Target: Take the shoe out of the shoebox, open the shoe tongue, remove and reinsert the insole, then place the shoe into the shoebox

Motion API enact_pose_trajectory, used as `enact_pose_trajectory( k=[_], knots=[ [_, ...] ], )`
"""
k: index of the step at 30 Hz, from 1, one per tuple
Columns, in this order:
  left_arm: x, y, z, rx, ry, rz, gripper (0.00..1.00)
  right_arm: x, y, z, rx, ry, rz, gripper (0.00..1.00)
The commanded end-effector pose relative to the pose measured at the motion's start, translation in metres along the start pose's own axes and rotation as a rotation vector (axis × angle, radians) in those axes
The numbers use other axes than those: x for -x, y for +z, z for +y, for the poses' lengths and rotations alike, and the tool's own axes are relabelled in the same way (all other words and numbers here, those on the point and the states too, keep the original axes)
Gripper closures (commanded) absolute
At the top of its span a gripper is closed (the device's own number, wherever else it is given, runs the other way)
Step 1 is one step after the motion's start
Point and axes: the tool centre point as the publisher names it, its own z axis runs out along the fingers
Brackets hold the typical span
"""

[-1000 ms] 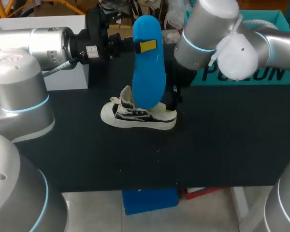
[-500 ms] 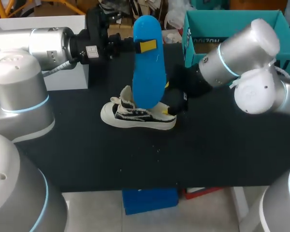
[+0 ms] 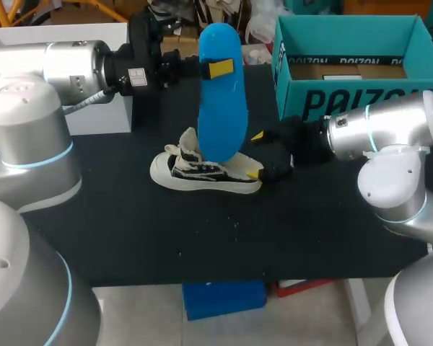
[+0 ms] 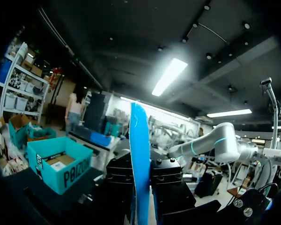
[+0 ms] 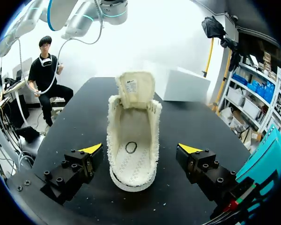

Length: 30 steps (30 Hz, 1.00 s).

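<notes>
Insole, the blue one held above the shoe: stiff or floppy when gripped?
Probably fairly stiff: the insole stands straight though the left claw grips only its upper part. Likely light, being thin edge-on. Held at one spot, it may pivot if bumped.

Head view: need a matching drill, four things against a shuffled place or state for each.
Things
1. blue foam insole
2. white canvas shoe with black markings
3. teal cardboard shoebox
4. right hand

Place or state
A. open, one finger on either side of the shoe's heel
B. upright, clamped in the left hand
C. back right, open-topped, no shoe inside
D. on its sole on the black table, tongue pulled up

Pairs: 1-B, 2-D, 3-C, 4-A
</notes>
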Motion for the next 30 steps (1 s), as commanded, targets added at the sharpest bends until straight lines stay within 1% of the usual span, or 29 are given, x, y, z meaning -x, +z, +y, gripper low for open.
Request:
enact_pose_trajectory(
  k=[1,4,7,9,13,14,15,17,18,19,20,22,25,27,30],
  knots=[
    [-0.001,0.001,0.001,0.001,0.0,-0.007,1.0,-0.002,0.001,-0.011,0.218,0.005,-0.002,0.0],
    [-0.001,0.001,0.001,0.001,0.0,-0.007,1.0,-0.001,-0.001,-0.014,0.187,0.004,-0.002,0.0],
    [-0.001,0.001,0.001,0.001,0.0,-0.007,1.0,0.002,-0.009,-0.015,0.076,-0.031,-0.017,0.0],
    [-0.001,0.001,0.001,0.001,0.0,-0.007,1.0,0.005,-0.013,-0.015,-0.012,-0.057,-0.018,0.0],
    [-0.001,0.001,0.001,0.001,0.0,-0.007,1.0,0.012,-0.025,-0.011,-0.079,-0.076,-0.023,0.0],
    [-0.001,0.001,0.001,0.001,0.0,-0.007,1.0,0.012,-0.026,-0.01,-0.084,-0.078,-0.021,0.0],
    [-0.001,0.001,0.001,0.001,0.0,-0.007,1.0,0.014,-0.029,-0.009,-0.106,-0.078,-0.019,0.0],
    [-0.001,0.001,0.001,0.001,0.0,-0.007,1.0,0.015,-0.032,-0.009,-0.184,-0.087,-0.003,0.0],
    [-0.001,0.001,0.001,0.001,0.0,-0.007,1.0,0.015,-0.032,-0.009,-0.184,-0.087,-0.003,0.0],
    [-0.001,0.001,0.001,0.001,0.0,-0.007,1.0,0.017,-0.034,-0.008,-0.286,-0.09,0.006,0.0],
    [-0.001,0.001,0.001,0.001,0.0,-0.007,1.0,0.018,-0.035,-0.007,-0.306,-0.09,0.006,0.0],
    [-0.001,0.001,0.001,0.001,0.0,-0.007,1.0,0.021,-0.038,-0.004,-0.412,-0.113,0.018,0.0],
    [-0.001,0.001,0.001,0.001,0.0,-0.007,1.0,0.025,-0.038,0.002,-0.487,-0.132,0.024,0.0],
    [-0.001,0.001,0.001,0.001,0.0,-0.007,1.0,0.028,-0.036,0.006,-0.581,-0.167,0.05,0.0],
    [-0.001,0.001,0.001,0.001,0.0,-0.007,1.0,0.031,-0.032,0.013,-0.668,-0.2,0.074,0.0]
  ],
)
